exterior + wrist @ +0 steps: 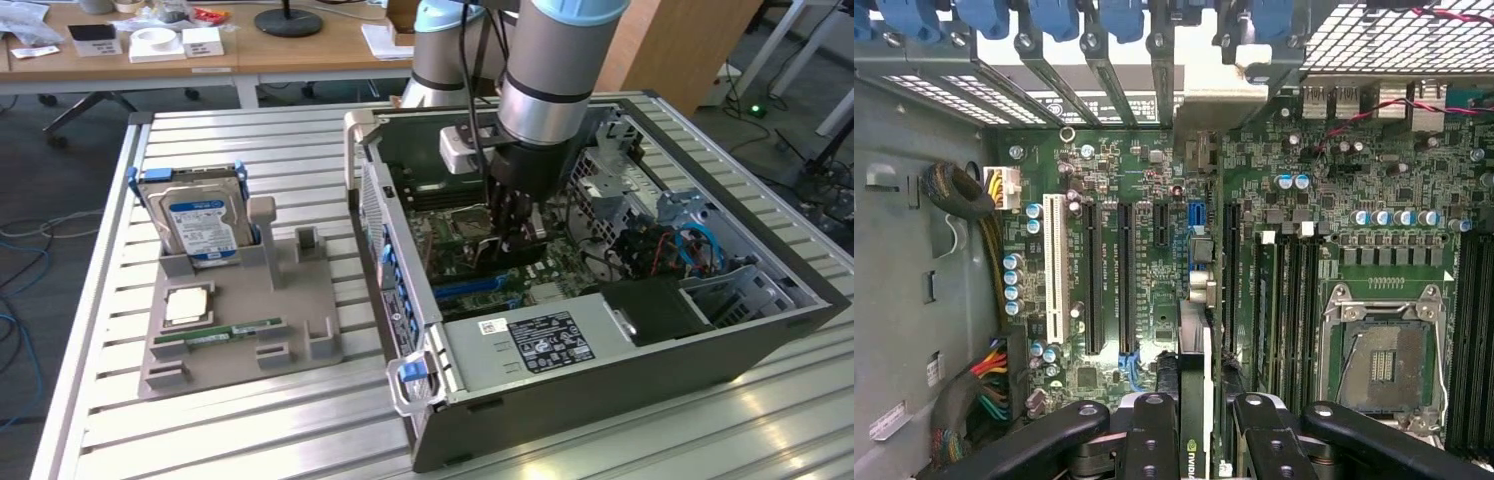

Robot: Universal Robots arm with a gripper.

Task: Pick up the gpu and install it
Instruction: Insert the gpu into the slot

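gpu (1194, 370), thin, dark, edge-on

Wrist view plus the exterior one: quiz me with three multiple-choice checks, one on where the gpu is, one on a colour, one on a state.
1. Where is the gpu?
A. On the wooden desk
B. In the pincer, above the motherboard
C. On the floor

2. What colour is the label of the hard drive on the tray?
A. Red
B. Yellow
C. Blue

3. How is the computer case?
A. Lying with its side open
B. Closed up
C. Wrapped in plastic

Key:
1 B: the wrist view shows the card edge-on in the pincer's grip over the board.
2 C: the label is blue in the exterior view.
3 A: the arm reaches in through the open side.
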